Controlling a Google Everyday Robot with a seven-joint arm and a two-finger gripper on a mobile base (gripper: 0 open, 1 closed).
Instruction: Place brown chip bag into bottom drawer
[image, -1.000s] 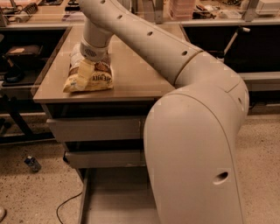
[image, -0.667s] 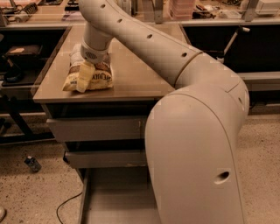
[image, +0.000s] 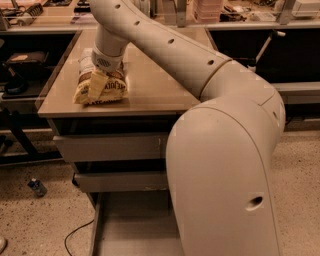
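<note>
Upper left: cream and brown chip bag (image: 112, 86) lying on the bench (image: 160, 85) near its front left corner, under the pincer (image: 101, 76). Against the views of the preceding second the bag occupies the same spot. The pincer has only settled a little onto it, and no lift has begun. The task therefore appears to remain at the grasping step. Whether the pincer is clamped on the bag cannot be told. The bag's pale lettered band faces the near bench edge. Its long axis seems to run up the frame, leaning slightly left, with the far end hidden by the wrist. Lower centre: bottom drawer (image: 131, 227), pulled out, floor bare, well apart from the bag.
</note>
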